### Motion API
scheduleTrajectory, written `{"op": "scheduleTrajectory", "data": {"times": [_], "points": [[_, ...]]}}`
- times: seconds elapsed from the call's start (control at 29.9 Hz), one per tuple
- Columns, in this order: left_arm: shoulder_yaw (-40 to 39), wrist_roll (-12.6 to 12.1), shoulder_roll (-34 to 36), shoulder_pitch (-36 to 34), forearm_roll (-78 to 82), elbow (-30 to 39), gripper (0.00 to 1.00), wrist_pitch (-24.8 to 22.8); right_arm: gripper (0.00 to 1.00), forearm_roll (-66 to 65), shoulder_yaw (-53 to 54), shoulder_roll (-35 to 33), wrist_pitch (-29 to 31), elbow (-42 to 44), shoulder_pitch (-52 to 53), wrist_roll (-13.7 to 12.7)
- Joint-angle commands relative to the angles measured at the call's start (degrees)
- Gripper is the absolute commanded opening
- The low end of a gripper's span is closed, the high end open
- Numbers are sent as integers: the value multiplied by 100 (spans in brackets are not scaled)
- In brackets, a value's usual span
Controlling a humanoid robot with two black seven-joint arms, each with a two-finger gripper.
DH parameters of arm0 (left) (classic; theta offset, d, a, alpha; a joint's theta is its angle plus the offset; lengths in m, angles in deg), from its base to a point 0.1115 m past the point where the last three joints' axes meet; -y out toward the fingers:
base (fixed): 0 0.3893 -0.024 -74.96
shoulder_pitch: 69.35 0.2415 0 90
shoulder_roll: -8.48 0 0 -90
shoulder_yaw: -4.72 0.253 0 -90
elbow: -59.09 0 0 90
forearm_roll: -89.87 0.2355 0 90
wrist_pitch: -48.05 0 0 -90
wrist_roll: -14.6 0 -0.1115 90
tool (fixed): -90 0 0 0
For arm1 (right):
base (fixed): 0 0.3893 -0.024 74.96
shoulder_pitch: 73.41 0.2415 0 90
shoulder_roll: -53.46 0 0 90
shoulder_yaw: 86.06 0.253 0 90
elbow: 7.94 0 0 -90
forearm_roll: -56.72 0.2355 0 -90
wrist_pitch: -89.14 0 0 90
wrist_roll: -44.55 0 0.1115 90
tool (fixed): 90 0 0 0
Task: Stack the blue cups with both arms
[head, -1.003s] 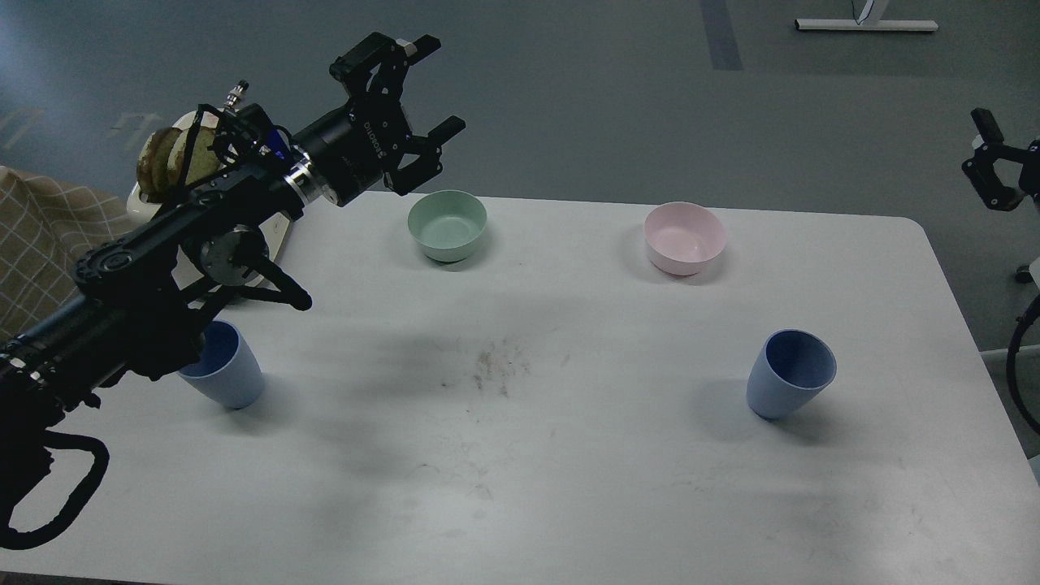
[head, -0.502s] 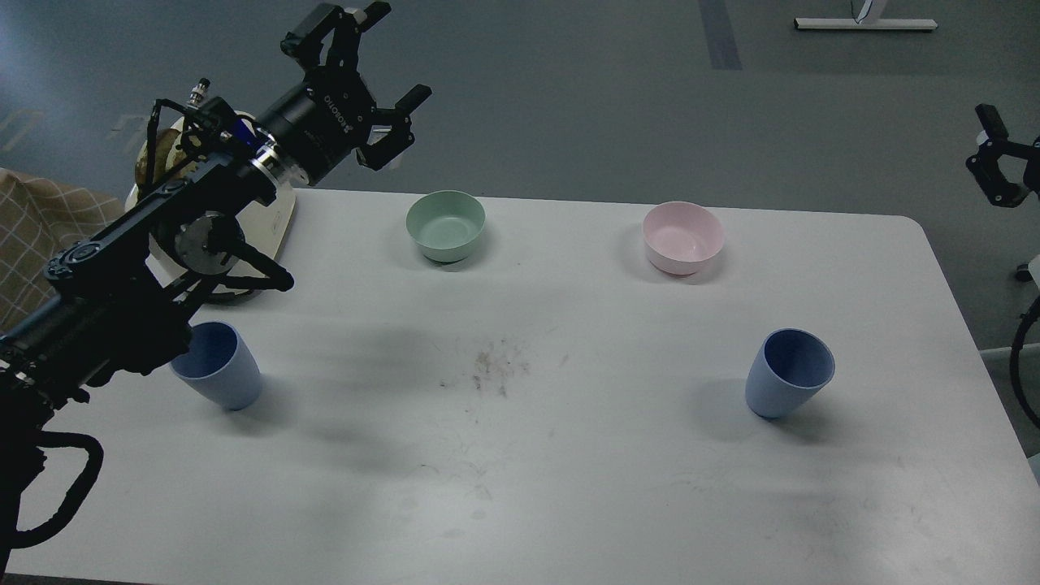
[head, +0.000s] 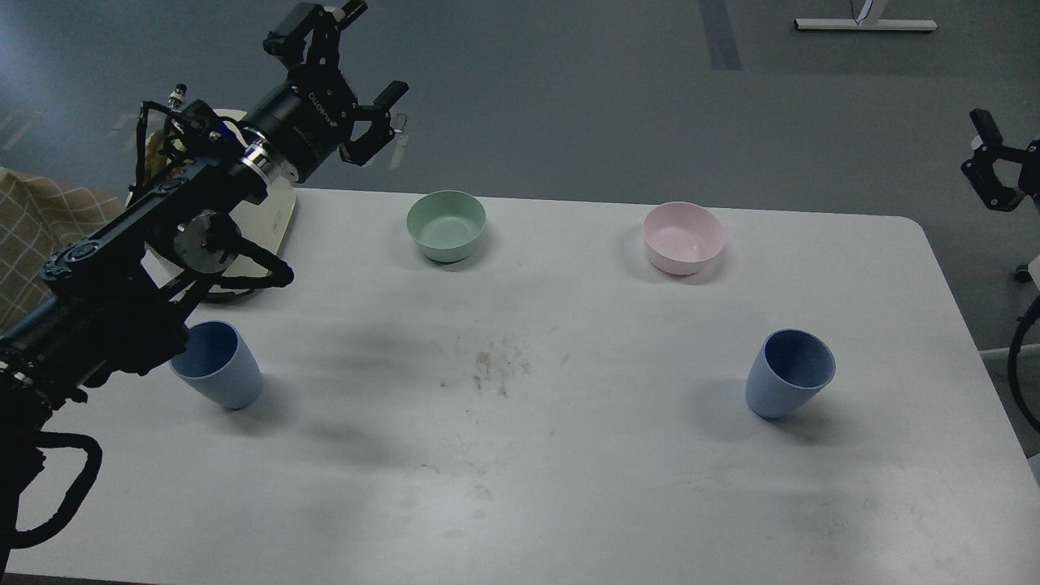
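- Two blue cups stand on the desk (head: 569, 455), well apart: the left cup (head: 219, 375) near the left edge, partly behind the left arm (head: 122, 284), and the right cup (head: 790, 372) toward the right side, open mouth showing a darker blue inside.
- Both cups are matte, handleless, and taper to a narrow base (neither one is touched by anything).
- Between them at the far side sit a mint-green bowl (head: 446, 225) and a pink bowl (head: 683, 236), round, smooth and shallow, apart from each other.
- Black and jointed, the left arm carries a silver wrist ring and loose cables; the left gripper (head: 361, 77) hangs above the desk's far left corner with its fingers (head: 388, 93) spread apart and nothing between them.
- At the right edge only a small dark piece of the right gripper (head: 991, 162) shows, off the desk; I cannot tell how its fingers stand.
- White and rounded at the corners, the desk bears faint scuffs and a brownish smudge (head: 491, 370) near its middle.
- Beyond it lies a grey floor (head: 609, 106); a checked cloth (head: 32, 244) shows at the left.
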Motion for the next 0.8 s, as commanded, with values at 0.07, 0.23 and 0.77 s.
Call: {"op": "scheduleTrajectory", "data": {"times": [0.07,0.23,0.77], "points": [[-23,-9,1,28,-6,18,98,-301,100,0,0,2,0,-11,7,4],[-32,-35,1,28,-15,18,98,-354,100,0,0,11,0,-20,-2,12],[-32,-18,1,28,29,80,98,-346,100,-9,0,125,0,-37,7,30]]}}
